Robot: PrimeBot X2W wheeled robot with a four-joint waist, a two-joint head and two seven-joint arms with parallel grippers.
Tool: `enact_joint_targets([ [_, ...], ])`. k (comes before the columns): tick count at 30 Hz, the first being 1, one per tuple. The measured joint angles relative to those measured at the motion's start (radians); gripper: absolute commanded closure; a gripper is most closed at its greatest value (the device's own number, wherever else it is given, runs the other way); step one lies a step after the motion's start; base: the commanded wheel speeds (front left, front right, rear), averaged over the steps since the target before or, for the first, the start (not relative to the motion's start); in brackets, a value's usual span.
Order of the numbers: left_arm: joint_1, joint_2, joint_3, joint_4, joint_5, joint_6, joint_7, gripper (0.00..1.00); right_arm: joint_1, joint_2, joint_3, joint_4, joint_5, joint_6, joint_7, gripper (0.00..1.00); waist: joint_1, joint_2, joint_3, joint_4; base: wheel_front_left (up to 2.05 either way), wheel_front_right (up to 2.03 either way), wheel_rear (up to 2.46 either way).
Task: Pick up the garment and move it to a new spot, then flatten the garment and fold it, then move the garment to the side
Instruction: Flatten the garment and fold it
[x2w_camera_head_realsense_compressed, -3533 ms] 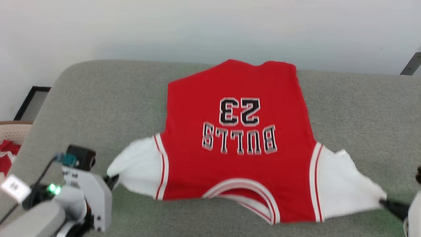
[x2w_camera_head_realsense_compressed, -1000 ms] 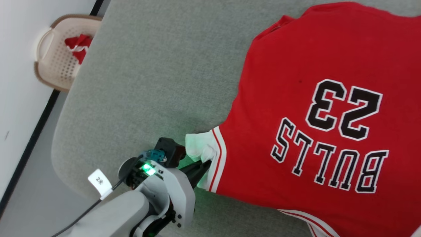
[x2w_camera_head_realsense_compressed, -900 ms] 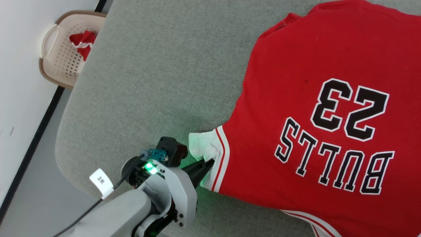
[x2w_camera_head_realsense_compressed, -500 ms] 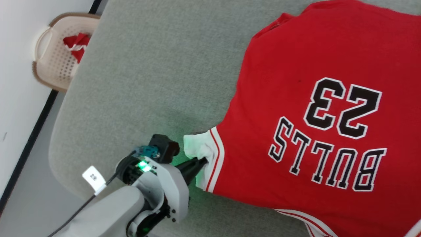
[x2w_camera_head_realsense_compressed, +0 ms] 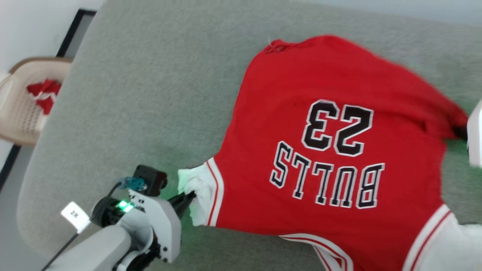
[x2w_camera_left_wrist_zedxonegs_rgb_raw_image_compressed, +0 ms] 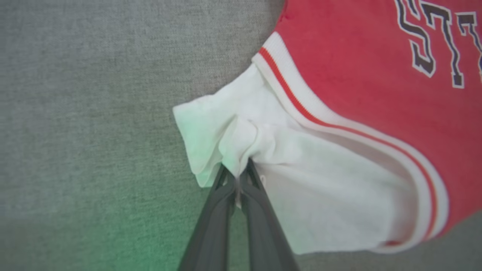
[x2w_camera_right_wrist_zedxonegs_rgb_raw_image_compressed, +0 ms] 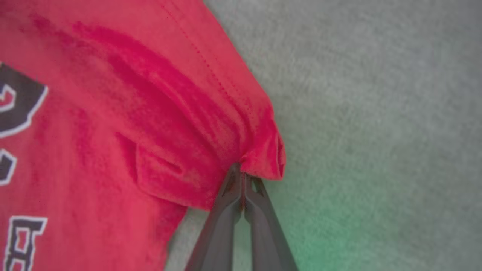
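Note:
The garment (x2w_camera_head_realsense_compressed: 320, 75), a red jersey with black white-outlined lettering facing up, lies spread on the grey-green cushion (x2w_camera_head_realsense_compressed: 150, 94). My left gripper (x2w_camera_head_realsense_compressed: 187, 197) is shut on its white left sleeve (x2w_camera_left_wrist_zedxonegs_rgb_raw_image_compressed: 241, 139), whose cloth bunches at the fingertips (x2w_camera_left_wrist_zedxonegs_rgb_raw_image_compressed: 238, 176). At the head view's right edge my right gripper (x2w_camera_head_realsense_compressed: 460, 131) is shut on a corner of the red hem, which it pulls into a peak. In the right wrist view the red cloth (x2w_camera_right_wrist_zedxonegs_rgb_raw_image_compressed: 113, 94) folds and creases where that gripper (x2w_camera_right_wrist_zedxonegs_rgb_raw_image_compressed: 241, 171) pinches it. The other white sleeve (x2w_camera_head_realsense_compressed: 452, 244) lies at the lower right.
A beige perforated basket (x2w_camera_head_realsense_compressed: 19, 124) holding red cloth stands on the floor left of the cushion. The cushion's rounded left edge (x2w_camera_head_realsense_compressed: 34, 188) drops to grey floor. Bare cushion lies left of and beyond the garment.
The head camera has swung, bringing the garment's right side into view. My right gripper has shut on the red hem corner. My left gripper keeps its hold on the white sleeve.

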Motion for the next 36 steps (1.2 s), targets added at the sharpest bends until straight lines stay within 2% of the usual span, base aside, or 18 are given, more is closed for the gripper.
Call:
enact_joint_targets([
  [7,0.052,0.052,0.004,-0.023,-0.023,0.032,0.010,1.00,0.259,-0.062,-0.015,-0.185,0.076,0.000,-0.009,1.00,0.0000,0.0000,-0.067,-0.078,0.00,0.00,0.00],
  [11,0.088,0.073,-0.003,-0.044,-0.030,0.041,0.018,1.00,0.407,-0.072,-0.045,-0.256,0.099,0.000,0.010,1.00,0.0001,0.0000,-0.106,-0.121,0.00,0.00,0.00],
  [15,0.109,0.085,-0.009,-0.065,-0.037,0.049,0.027,1.00,0.538,-0.059,-0.101,-0.299,0.103,0.001,0.030,1.00,0.0000,0.0000,-0.142,-0.160,0.00,0.00,0.00],
  [20,0.126,0.097,-0.012,-0.080,-0.043,0.059,0.031,1.00,0.667,-0.007,-0.176,-0.330,0.063,0.001,0.036,1.00,0.0000,0.0000,-0.181,-0.198,0.00,0.00,0.00],
  [27,0.129,0.092,-0.022,-0.086,-0.043,0.059,0.035,1.00,0.725,0.070,-0.239,-0.314,-0.015,0.001,0.014,1.00,0.0000,0.0000,-0.208,-0.227,0.00,0.00,0.00],
  [28,0.129,0.090,-0.024,-0.086,-0.043,0.059,0.036,1.00,0.725,0.077,-0.243,-0.308,-0.019,0.001,0.012,0.73,0.0000,0.0000,-0.209,-0.227,0.00,0.00,0.00],
  [29,0.129,0.089,-0.025,-0.085,-0.043,0.058,0.036,1.00,0.725,0.083,-0.246,-0.303,-0.032,0.001,0.002,0.73,0.0000,0.0000,-0.208,-0.226,0.00,0.00,0.00],
  [30,0.128,0.088,-0.026,-0.083,-0.043,0.058,0.037,1.00,0.725,0.091,-0.248,-0.300,-0.044,0.001,-0.007,0.50,0.0000,0.0000,-0.207,-0.226,0.00,0.00,0.00],
  [31,0.128,0.086,-0.026,-0.081,-0.043,0.057,0.037,1.00,0.725,0.094,-0.247,-0.297,-0.053,0.001,-0.011,0.05,0.0000,0.0000,-0.207,-0.226,0.00,0.00,0.00],
  [32,0.128,0.085,-0.025,-0.080,-0.043,0.055,0.037,1.00,0.724,0.096,-0.245,-0.295,-0.060,0.001,-0.012,0.00,0.0000,0.0000,-0.208,-0.226,0.00,0.00,0.00],
  [36,0.128,0.084,-0.025,-0.077,-0.043,0.056,0.035,1.00,0.722,0.103,-0.242,-0.300,-0.068,0.002,-0.007,0.00,0.0001,0.0000,-0.212,-0.226,0.00,0.00,0.00],
])
